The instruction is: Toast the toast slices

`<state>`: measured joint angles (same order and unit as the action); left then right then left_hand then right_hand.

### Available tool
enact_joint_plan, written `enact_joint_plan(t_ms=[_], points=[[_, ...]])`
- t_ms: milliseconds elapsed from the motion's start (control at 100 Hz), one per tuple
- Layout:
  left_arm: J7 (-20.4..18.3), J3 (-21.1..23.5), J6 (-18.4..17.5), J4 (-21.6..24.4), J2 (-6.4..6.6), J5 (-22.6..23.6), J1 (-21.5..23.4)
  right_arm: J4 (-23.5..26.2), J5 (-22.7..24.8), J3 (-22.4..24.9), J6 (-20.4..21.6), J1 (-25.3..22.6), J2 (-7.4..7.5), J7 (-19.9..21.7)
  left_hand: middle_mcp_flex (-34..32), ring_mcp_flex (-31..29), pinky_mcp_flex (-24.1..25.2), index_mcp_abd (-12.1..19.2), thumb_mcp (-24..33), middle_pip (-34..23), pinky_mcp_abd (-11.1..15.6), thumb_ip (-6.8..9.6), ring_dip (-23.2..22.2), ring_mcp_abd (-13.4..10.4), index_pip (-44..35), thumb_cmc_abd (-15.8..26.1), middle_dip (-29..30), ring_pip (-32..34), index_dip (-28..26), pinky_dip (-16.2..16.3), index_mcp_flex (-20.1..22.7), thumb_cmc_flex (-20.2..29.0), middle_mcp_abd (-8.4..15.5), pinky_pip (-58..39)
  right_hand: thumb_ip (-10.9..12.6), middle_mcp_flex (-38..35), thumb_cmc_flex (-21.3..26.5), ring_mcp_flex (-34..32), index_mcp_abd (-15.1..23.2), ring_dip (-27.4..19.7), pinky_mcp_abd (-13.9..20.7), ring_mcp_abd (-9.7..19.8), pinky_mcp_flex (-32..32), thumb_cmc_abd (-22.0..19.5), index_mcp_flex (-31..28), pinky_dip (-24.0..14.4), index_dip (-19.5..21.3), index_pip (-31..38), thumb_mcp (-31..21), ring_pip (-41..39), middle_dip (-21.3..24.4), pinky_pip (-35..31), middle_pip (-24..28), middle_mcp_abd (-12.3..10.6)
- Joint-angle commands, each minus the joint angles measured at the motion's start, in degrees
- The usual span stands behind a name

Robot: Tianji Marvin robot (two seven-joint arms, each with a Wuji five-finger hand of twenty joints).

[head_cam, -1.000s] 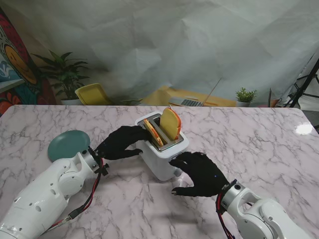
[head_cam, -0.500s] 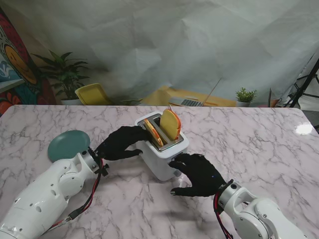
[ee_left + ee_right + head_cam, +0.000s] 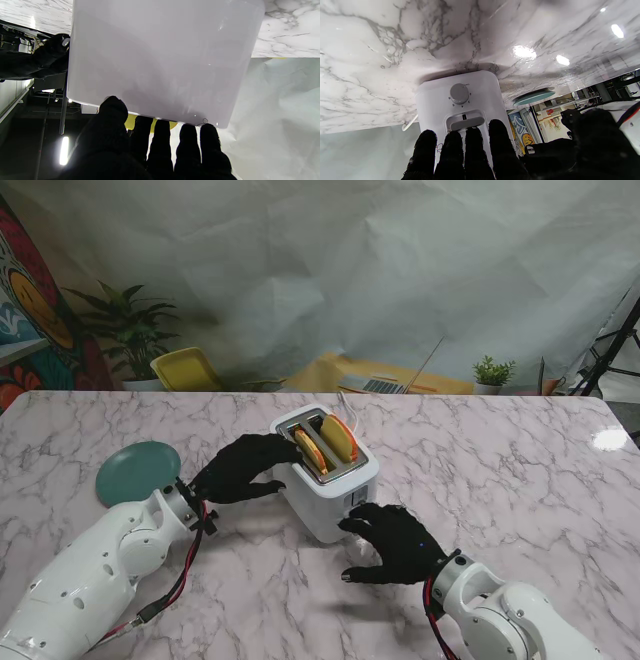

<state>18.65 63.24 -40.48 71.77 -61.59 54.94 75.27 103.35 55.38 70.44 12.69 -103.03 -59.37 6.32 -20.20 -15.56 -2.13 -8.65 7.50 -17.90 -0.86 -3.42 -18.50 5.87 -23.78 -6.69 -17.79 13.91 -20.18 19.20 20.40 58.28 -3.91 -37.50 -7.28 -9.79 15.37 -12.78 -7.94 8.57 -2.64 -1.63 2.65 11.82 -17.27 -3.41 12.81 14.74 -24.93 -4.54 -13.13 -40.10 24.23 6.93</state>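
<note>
The table (image 3: 520,450) is giving plenty of open marble to the right, so nothing is crowding the arms. The toaster (image 3: 330,480) is sitting mid-table, well in from every edge, with the toast slices (image 3: 330,442) sunk low in its slots. The left hand (image 3: 240,467) is bracing the toaster's side, fingers apart, only the tips at its top edge, gripping nothing. The right hand (image 3: 395,542) is working at the lever (image 3: 467,122), fingers apart, tips touching it. Risk: an unlatched lever is going to spring up, or the push is tipping the toaster.
</note>
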Motion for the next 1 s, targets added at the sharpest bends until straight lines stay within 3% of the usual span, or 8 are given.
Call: enact_joint_plan(t_ms=[0,540,990], points=[[-0.72,0.13,-0.14,-0.01,-0.03,0.3,0.66,-2.0,0.12,-0.76,-0.49,-0.19,0.17,0.97,-1.28,-2.74,0.19,0.72,-1.07,0.31,1.53,2.23,-1.53,-0.28,-2.49,1.74,0.18,4.67,-1.29,-0.1,1.76,1.87,0.6,0.3,0.86,-1.51,-0.48,-0.95,-0.87,-0.84,2.57,-0.01,1.11,-2.21,1.11,-0.34,-0.01,0.27,-0.63,-2.68,-1.29,0.28,2.61,1.07],[0.06,0.66,-0.04,0.11,-0.03,0.79,0.85,-5.9,-1.81,-3.18,-2.13,2.32,0.44,2.82,-1.39,-2.75,0.24,0.8,-0.81,0.24,1.59,2.21,-1.74,-0.38,-3.02,1.74,0.17,4.7,-1.41,0.0,1.72,1.79,0.66,0.08,0.81,-0.82,-0.54,-0.21,-0.93,-0.75,2.99,0.19,1.54,-2.56,1.47,-0.28,0.17,0.32,-0.8,-2.83,-1.34,0.31,2.96,0.77],[0.71,0.23,0.03,-0.27,-0.1,0.9,0.45,3.0,2.44,0.81,1.52,-1.49,0.04,-0.07,-1.59,-2.87,0.21,0.91,-0.62,0.15,1.55,2.21,-1.78,-0.36,-3.17,1.7,0.14,4.73,-1.39,0.02,1.81,1.81,0.71,0.01,0.79,-1.44,-0.74,-0.7,-0.91,-0.69,2.54,-0.13,1.1,-2.77,0.88,-0.42,0.38,0.52,-0.43,-3.04,-1.23,-0.02,2.95,1.0]])
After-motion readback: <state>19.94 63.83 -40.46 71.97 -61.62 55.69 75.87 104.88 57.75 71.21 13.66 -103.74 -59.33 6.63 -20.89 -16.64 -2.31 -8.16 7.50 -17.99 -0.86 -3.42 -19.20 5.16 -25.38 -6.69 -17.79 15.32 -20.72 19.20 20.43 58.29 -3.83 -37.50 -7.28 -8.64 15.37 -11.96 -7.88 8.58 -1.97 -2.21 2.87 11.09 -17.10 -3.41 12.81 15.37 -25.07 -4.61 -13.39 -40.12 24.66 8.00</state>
